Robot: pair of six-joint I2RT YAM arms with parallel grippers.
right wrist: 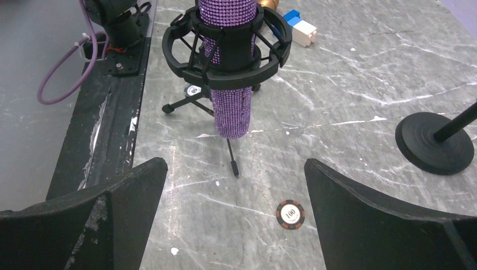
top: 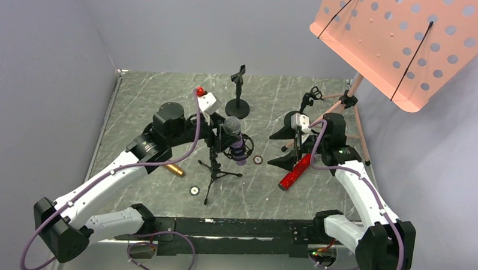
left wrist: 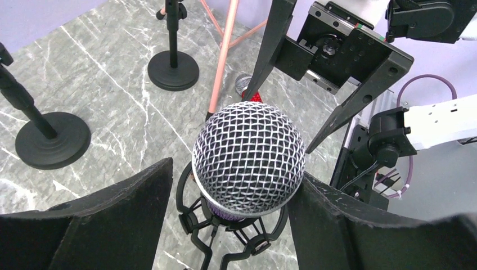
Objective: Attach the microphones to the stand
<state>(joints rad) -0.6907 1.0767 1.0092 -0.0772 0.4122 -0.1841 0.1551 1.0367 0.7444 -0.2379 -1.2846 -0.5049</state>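
Left gripper [left wrist: 237,169] jaws spread astride mounted purple microphone [left wrist: 249,157]; right gripper [right wrist: 236,163] jaws spread, empty. Next, probably: grasp purple microphone.

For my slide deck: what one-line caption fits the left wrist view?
Open left gripper straddles the purple microphone, seated in a black shock mount.

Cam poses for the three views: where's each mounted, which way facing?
Top external: above and behind the bases, looking down on the table; left arm and right arm both show.
Left wrist: on the left arm, looking down past the purple microphone toward the right arm; own open jaws flank its head.
Right wrist: low, facing across the table toward the robot's left, at the microphone's body; own open jaws below.
Shared: all three see the purple microphone in its tripod stand; top and right wrist, the poker chip.
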